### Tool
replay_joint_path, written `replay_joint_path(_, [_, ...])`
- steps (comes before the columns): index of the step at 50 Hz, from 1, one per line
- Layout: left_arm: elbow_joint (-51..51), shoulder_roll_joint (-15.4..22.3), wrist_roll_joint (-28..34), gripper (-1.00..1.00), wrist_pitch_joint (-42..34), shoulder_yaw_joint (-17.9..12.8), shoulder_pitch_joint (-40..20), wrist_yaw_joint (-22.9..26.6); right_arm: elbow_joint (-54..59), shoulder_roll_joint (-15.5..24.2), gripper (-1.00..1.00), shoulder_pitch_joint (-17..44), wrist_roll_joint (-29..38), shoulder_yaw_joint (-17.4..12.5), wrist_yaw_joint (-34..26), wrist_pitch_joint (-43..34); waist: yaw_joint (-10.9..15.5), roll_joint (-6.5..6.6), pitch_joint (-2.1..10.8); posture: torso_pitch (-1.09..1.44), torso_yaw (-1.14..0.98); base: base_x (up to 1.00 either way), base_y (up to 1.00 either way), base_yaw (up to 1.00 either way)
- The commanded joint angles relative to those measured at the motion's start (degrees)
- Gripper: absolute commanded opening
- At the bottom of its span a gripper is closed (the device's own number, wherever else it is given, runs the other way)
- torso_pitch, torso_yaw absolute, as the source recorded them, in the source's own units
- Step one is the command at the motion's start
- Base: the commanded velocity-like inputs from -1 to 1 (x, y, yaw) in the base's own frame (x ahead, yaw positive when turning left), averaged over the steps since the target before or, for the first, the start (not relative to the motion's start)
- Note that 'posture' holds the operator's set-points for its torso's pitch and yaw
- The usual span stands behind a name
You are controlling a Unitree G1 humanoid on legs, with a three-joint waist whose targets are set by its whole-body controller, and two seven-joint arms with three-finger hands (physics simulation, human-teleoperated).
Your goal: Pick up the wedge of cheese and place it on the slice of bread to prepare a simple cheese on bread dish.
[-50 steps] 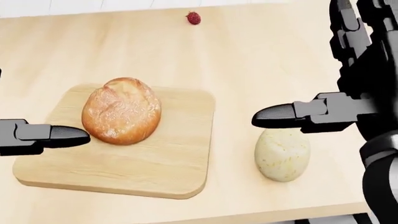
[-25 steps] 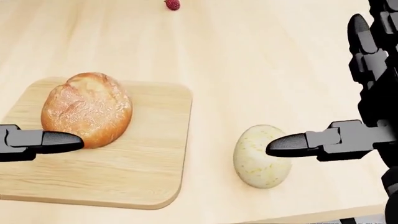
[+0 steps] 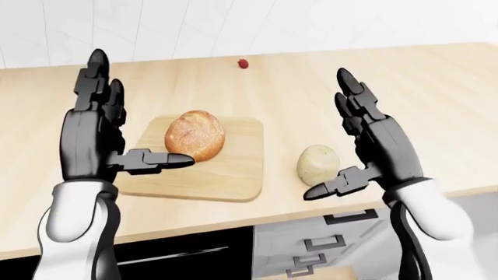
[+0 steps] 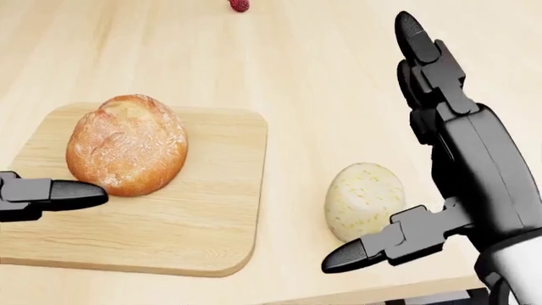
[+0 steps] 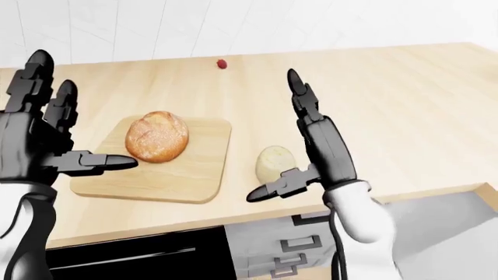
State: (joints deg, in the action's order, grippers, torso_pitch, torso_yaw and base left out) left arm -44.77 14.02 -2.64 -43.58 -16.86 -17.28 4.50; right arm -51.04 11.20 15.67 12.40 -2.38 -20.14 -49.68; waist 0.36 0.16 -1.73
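Head view: crusty round bread (image 4: 127, 145), speckled egg-shaped cheese (image 4: 364, 200).

Bright, even light washes the pale wood desk (image 4: 338, 82) in clean, sharp simulator renders. Shadows are soft and faint, pooling just under the bread (image 4: 127, 152) and cheese (image 4: 364, 200). The black hands show dull grey highlights. No glare, blur or edge distortion is visible.

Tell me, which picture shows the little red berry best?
The left-eye view: the red berry sits whole on the counter, high up. The right-eye view shows it whole too, about as well. The head view cuts it off at the top edge.
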Motion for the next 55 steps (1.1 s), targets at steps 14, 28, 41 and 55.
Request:
replay_joint_path(14, [-1.08,0.08,0.23,1.00,2.86,-0.30,-0.31,-0.16,2.19,-3.72,1.00,-1.83,10.91,0.03,-6.69,8.28,-0.20,0.60,1.29,0.00,0.00,0.00,0.00,0.00])
replay_joint_path(28, [-1.61,0.38,0.19,1.00,1.94,-0.43,-0.82,-0.03,6.70,-4.68,0.58,-4.19,11.71,-0.15,-7.78,13.79,-0.32,0.71,1.46,0.00,0.00,0.00,0.00,0.00])
replay_joint_path(41, [-2.18,0.47,-0.16,1.00,1.98,-1.18,-0.22,-0.02,6.44,-5.00,0.07,-5.87,12.59,-0.04,-9.17,15.72,-0.33,0.69,1.55,0.00,0.00,0.00,0.00,0.00])
replay_joint_path(55, [-2.68,0.63,-0.21,1.00,1.51,-1.51,-0.29,-0.15,5.20,-5.17,-0.18,-6.05,13.79,0.44,-10.92,15.40,-0.33,0.65,1.65,0.00,0.00,0.00,0.00,0.00])
